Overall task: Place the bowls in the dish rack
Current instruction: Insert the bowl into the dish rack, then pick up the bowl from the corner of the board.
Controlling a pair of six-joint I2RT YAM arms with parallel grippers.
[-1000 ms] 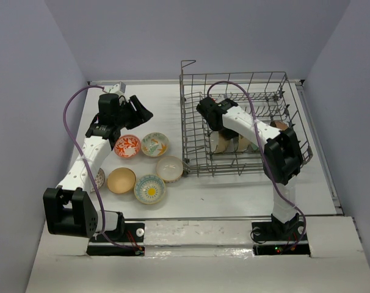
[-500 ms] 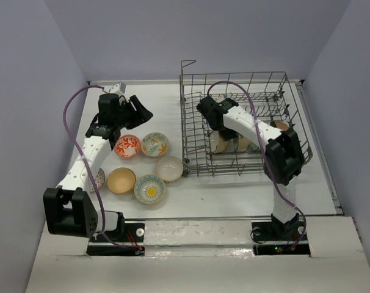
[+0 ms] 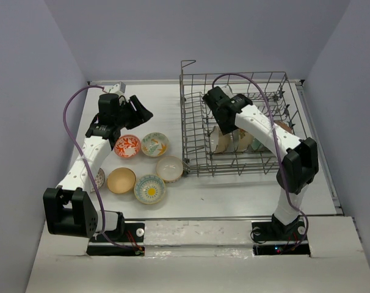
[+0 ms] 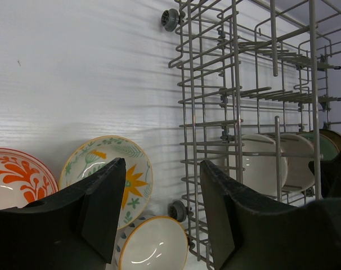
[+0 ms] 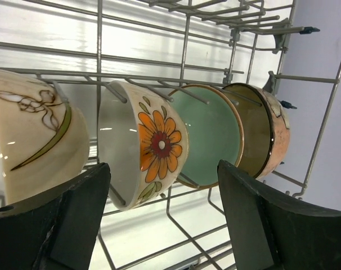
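Round ceramic bowls [image 5: 153, 152] stand on edge in a grey wire rack [image 3: 192, 131]; left end effector [image 4: 162, 169] and right end effector [image 5: 164, 169] are apart.

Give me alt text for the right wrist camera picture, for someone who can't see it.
Four bowls stand on edge in a row in the dish rack: a cream leaf bowl, an orange-flower bowl, a teal bowl and a brown bowl. The right gripper, open and empty, frames them from below.

Four round ceramic bowls stand on edge in the grey wire dish rack [image 5: 184, 39]: cream leaf-painted bowl [image 5: 30, 140], cream orange-flower bowl [image 5: 153, 146], teal bowl [image 5: 212, 135], brown bowl [image 5: 266, 132]. The right gripper [image 5: 162, 219] gapes below them, empty.
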